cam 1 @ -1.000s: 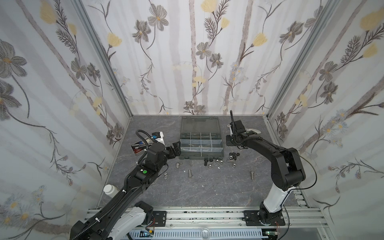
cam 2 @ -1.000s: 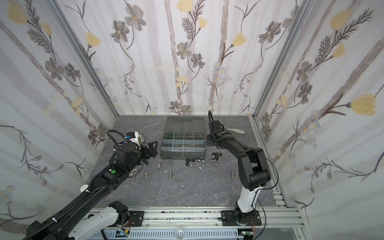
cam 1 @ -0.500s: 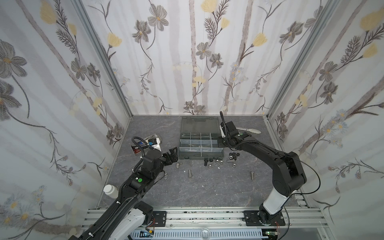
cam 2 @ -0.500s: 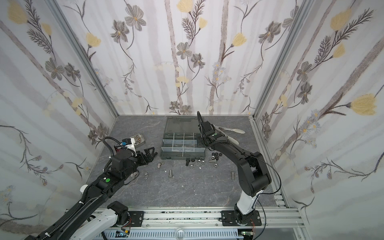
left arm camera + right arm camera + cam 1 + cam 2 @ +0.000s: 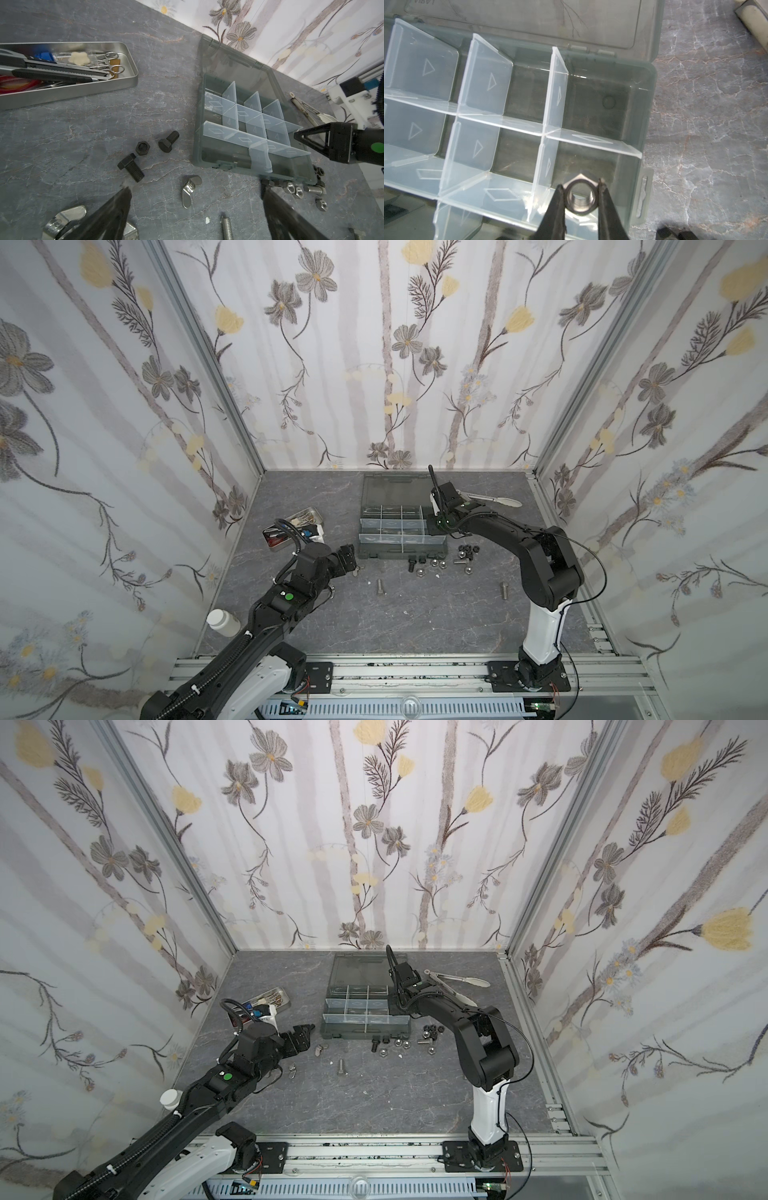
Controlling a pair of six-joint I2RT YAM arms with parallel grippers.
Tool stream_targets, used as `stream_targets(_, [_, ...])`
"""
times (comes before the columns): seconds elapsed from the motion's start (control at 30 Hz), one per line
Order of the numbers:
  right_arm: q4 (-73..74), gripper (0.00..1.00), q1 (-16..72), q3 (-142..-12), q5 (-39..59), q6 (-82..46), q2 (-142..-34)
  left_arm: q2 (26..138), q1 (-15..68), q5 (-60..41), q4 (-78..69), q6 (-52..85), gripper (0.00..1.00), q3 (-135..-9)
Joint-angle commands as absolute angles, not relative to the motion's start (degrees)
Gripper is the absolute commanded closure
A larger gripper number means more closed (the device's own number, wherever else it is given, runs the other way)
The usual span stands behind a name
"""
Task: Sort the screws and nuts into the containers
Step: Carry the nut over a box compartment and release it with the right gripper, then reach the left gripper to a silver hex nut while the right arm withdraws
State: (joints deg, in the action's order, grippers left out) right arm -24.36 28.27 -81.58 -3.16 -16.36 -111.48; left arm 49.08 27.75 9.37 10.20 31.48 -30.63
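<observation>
In both top views the right claw hangs over the box's right edge. The left claw sits low, nearer the pieces scattered left of the box.

From the left wrist, that claw gapes wide over one wing nut, whose long axis lies across the line between the fingers. Two black screws and one black nut lie beyond.

From the right wrist, the claw pinches one silver nut, with an empty compartment seemingly right beneath.

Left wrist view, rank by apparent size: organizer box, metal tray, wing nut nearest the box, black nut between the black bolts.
1. organizer box
2. metal tray (cut off by frame; top two unsure)
3. wing nut
4. black nut
</observation>
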Motion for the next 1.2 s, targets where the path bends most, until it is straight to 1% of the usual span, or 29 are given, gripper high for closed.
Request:
stream_targets(0.0, [-24.0,0.89,28.0,-83.4,-3.5,-15.3,-113.1,51.3,27.8,9.0,6.6,31.4,0.0,-30.5])
stream_targets(0.17, [-24.5,0.87,27.1,-84.9,-3.0,-14.8,-114.8,56.0,27.8,8.3,5.4,30.2,0.0,-31.7])
stream_targets(0.23, [-24.5,0.85,26.9,-85.1,-2.8,-14.5,-115.1,57.1,27.8,7.8,5.1,30.1,0.01,-32.0])
stream_targets(0.3, [-24.6,0.79,26.6,-85.1,-2.7,-14.3,-115.2,57.9,27.8,7.3,5.2,29.9,0.02,-32.6])
stream_targets(0.4, [-24.5,0.68,26.4,-85.0,-2.3,-14.1,-115.0,58.5,27.9,6.4,6.1,29.7,0.05,-33.6])
stream_targets(0.7, [-22.6,0.53,26.4,-82.8,-1.1,-14.0,-111.7,56.5,30.0,6.1,14.9,28.3,0.08,-38.7])
stream_targets(0.83, [-20.0,0.51,26.3,-79.9,0.0,-14.2,-107.6,56.5,31.9,5.6,21.1,26.3,0.13,-42.2])
stream_targets(0.97, [-15.6,0.5,26.3,-74.5,1.0,-14.9,-101.0,56.9,34.4,5.3,24.6,24.5,0.16,-44.5])
stream_targets(1.17, [-8.3,0.49,25.9,-64.9,2.7,-17.8,-89.8,60.8,41.4,6.2,22.6,23.5,0.22,-46.7])
